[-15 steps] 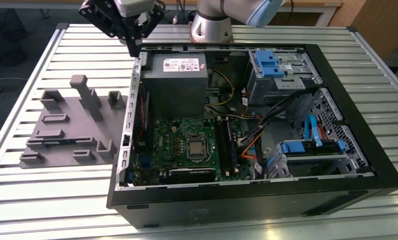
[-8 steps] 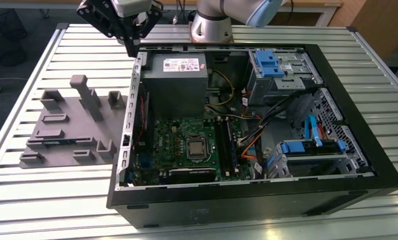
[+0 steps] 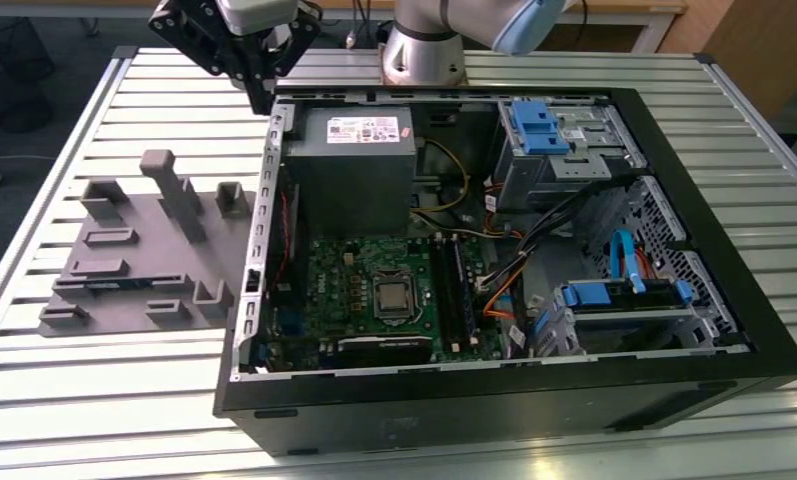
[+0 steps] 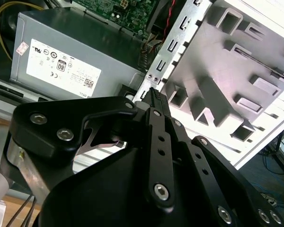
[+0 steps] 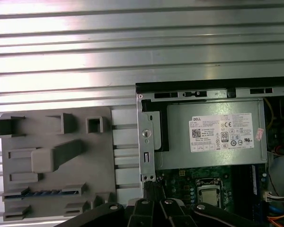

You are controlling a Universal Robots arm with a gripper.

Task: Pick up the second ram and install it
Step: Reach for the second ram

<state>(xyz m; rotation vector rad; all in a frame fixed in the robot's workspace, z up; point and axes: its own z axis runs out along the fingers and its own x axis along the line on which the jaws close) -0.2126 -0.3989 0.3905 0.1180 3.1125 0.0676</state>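
Ram (image 5: 41,193), a thin blue-green strip, seemingly sits in the gray holder (image 5: 100,156); claw (image 5: 149,186) pinched closed.

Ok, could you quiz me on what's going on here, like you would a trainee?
1. In the exterior view, on which side of the computer case does the grey holder lie?
2. True or false: the gripper holds the second ram.
3. The second ram lies: A in the grey holder; B inside the computer case; C in the gripper.
Key: 1 the left; 2 false; 3 A.
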